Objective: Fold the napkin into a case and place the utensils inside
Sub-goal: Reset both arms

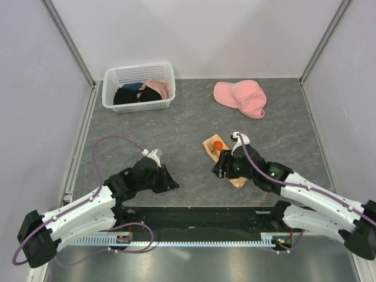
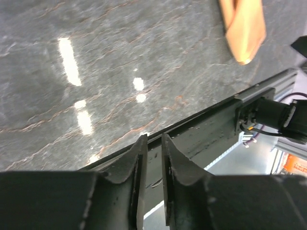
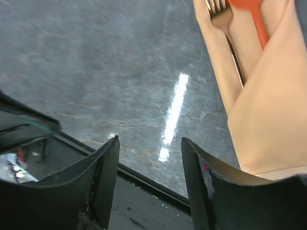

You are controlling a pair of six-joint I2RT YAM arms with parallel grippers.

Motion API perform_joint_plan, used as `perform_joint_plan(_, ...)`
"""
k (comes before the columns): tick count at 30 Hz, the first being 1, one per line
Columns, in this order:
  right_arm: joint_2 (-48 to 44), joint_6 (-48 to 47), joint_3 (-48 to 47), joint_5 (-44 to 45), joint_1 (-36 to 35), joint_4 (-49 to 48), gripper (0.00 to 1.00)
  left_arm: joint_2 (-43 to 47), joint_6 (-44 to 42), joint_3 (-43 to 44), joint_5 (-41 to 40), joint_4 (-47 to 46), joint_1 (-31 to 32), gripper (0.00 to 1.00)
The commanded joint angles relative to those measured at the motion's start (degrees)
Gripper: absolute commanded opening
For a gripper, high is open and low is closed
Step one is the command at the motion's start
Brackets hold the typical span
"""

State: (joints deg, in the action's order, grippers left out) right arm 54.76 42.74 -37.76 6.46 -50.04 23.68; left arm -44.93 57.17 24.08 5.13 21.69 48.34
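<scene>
The peach-tan napkin lies folded into a long narrow case right of the table's middle. A metal fork and the orange spoon are tucked into it, their heads sticking out at its far end. My right gripper hovers at the napkin's left side, and the arm covers the napkin's middle. In the right wrist view this gripper is open and empty, the napkin just off its right finger. My left gripper is apart to the left. Its fingers stand a narrow gap apart with nothing between them.
A white basket of dark and pink clothes stands at the back left. A pink cap lies at the back right. The black rail of the table's near edge runs just below both grippers. Walls close the sides.
</scene>
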Motion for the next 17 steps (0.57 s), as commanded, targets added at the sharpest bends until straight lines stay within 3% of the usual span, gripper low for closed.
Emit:
perform_joint_plan(1,-6.6,-0.9,-2.9,3.5,-0.1,2.9,0.71,1.1,-1.4,3.3,1.8,-6.3,-0.2,0.27)
perform_joint_plan(6,-13.9,1.0,0.1,7.4,-0.1,3.4,0.98,2.5,-2.1,3.3,4.4,-10.9,-0.2,0.29)
perform_joint_plan(17,-18.5,3.4,3.5,6.2,-0.1,-1.1,0.98,7.4,0.8,-5.0,8.8,-27.9,-0.2,0.36)
